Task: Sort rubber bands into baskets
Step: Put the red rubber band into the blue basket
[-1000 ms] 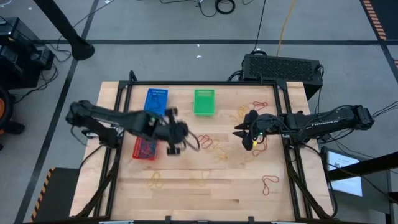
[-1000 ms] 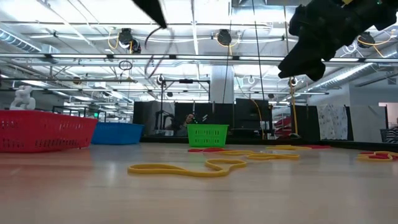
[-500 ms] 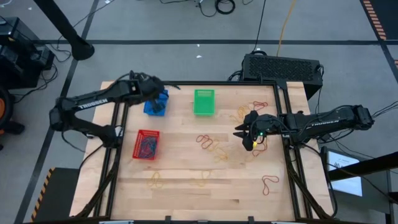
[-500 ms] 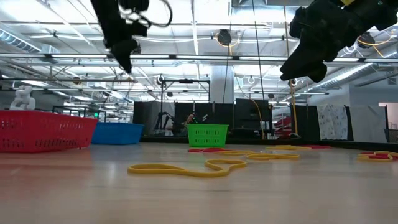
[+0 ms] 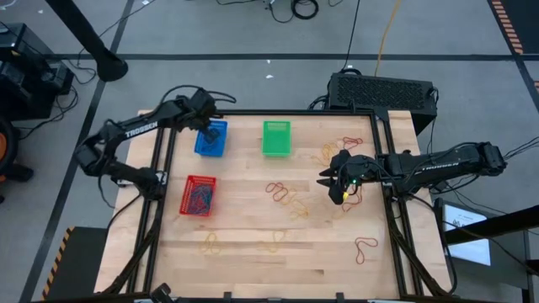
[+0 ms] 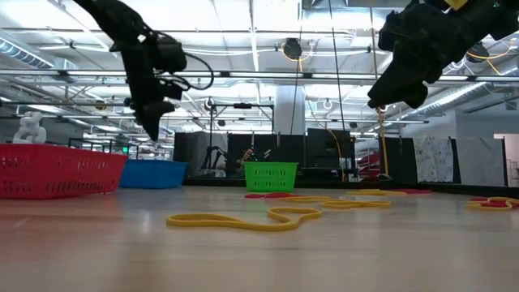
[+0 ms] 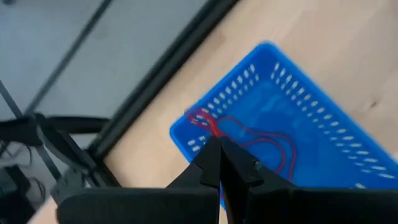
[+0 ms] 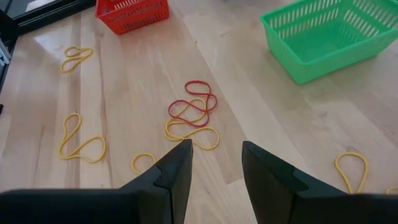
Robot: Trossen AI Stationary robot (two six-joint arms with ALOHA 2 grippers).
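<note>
The work surface is a pale wooden table (image 5: pixel 278 227) framed by black rails, standing on a grey floor crossed by dark tape lines and loose cables. Behind its far edge sits a black box with a grille (image 5: pixel 381 88). Three baskets stand on the wood: the blue basket (image 5: pixel 211 139) near the far left corner, the green basket (image 5: pixel 276 138) beside it toward the middle, and the red basket (image 5: pixel 199 195) nearer the front on the left, already holding a tangle of bands. The left gripper (image 5: pixel 208 128) hangs over the blue basket with its fingers pressed together; its wrist view shows a red rubber band (image 7: pixel 249 140) lying in or just over that basket, though whether the closed tips pinch it is hard to make out. The right gripper (image 5: pixel 337 179) hovers above the right-centre of the table with its fingers (image 8: pixel 176 171) spread apart and nothing between them. Below it lie loose rubber bands (image 5: pixel 286 198), red and yellow loops overlapping in the middle of the table, with more yellow ones toward the front edge and a red one (image 5: pixel 365 249) near the front right. From table height, a long yellow band (image 6: pixel 243 219) lies closest, and beyond the baskets the room opens into a hall with white ceiling trusses, hanging cables and dark equipment.
</note>
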